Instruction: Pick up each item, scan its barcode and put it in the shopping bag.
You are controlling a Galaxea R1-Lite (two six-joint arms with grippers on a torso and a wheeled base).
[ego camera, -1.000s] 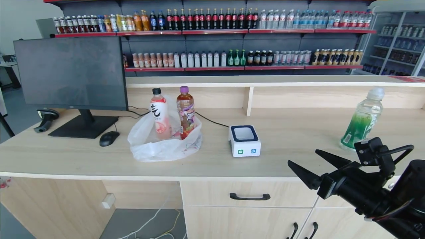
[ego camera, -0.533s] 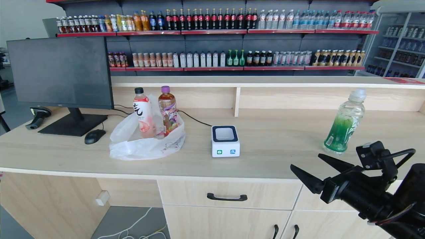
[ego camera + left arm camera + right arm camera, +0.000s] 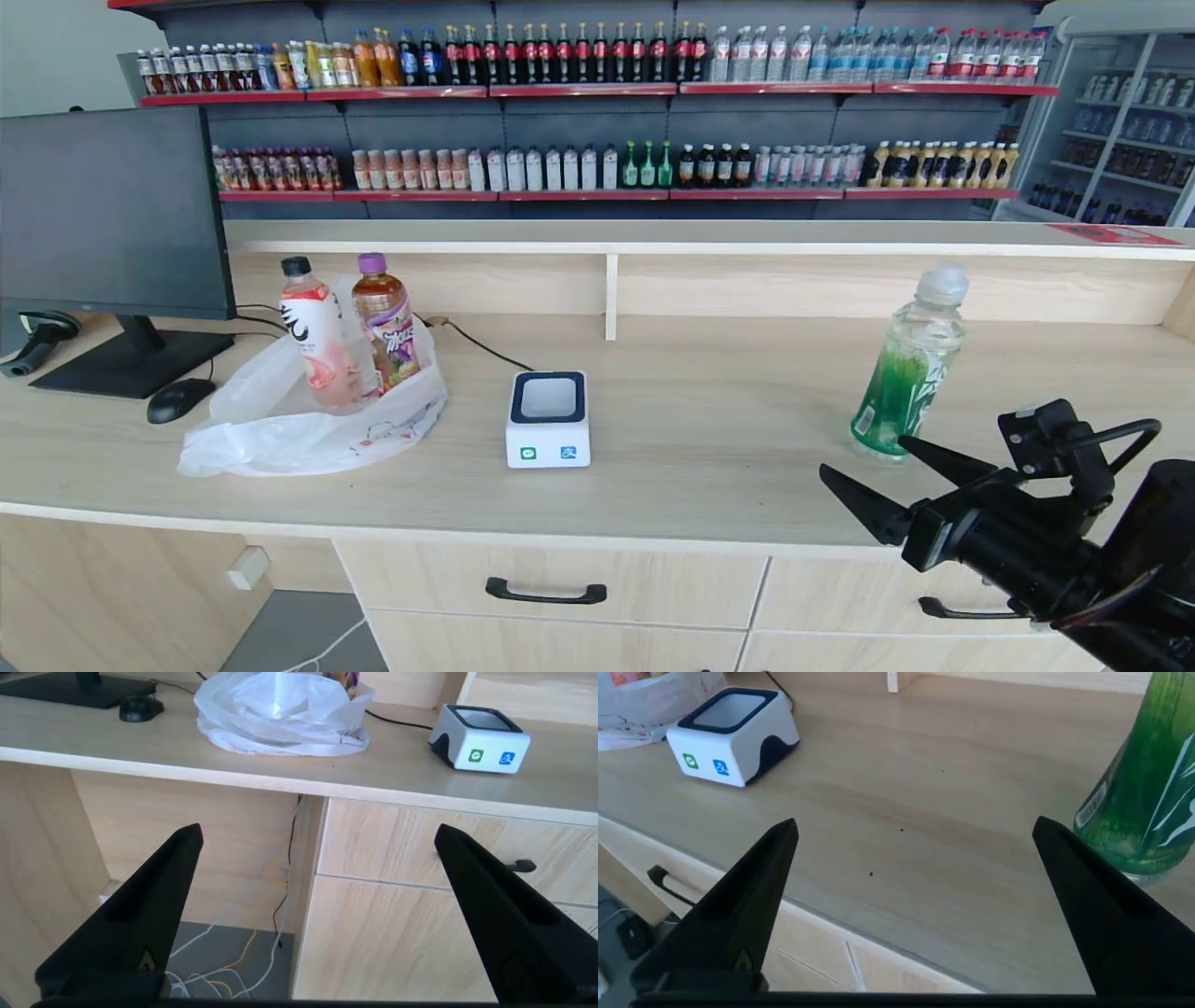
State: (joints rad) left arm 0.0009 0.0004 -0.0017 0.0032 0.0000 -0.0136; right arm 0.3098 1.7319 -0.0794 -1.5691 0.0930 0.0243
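A clear bottle with a green label (image 3: 906, 373) stands upright on the right of the wooden counter (image 3: 709, 439). My right gripper (image 3: 861, 455) hangs open just in front of it, near the counter's front edge; from the right wrist, the gripper (image 3: 915, 831) has the bottle (image 3: 1158, 775) beside one finger. The white shopping bag (image 3: 280, 448) lies at the left with a pink bottle (image 3: 316, 336) and a purple-capped brown bottle (image 3: 385, 322) upright in it. A white barcode scanner (image 3: 548, 418) sits mid-counter. My left gripper (image 3: 318, 833) is open, low before the cabinet front.
A monitor (image 3: 103, 215), a mouse (image 3: 180, 399) and a handheld scanner (image 3: 37, 336) sit at the far left. A raised ledge (image 3: 709, 247) runs along the counter's back, with drink shelves behind. Drawers with black handles (image 3: 545, 592) are below the counter.
The whole head view has shifted, so everything on the counter sits further left in the picture. The green bottle now appears closer to my right gripper. Nothing on the counter has moved.
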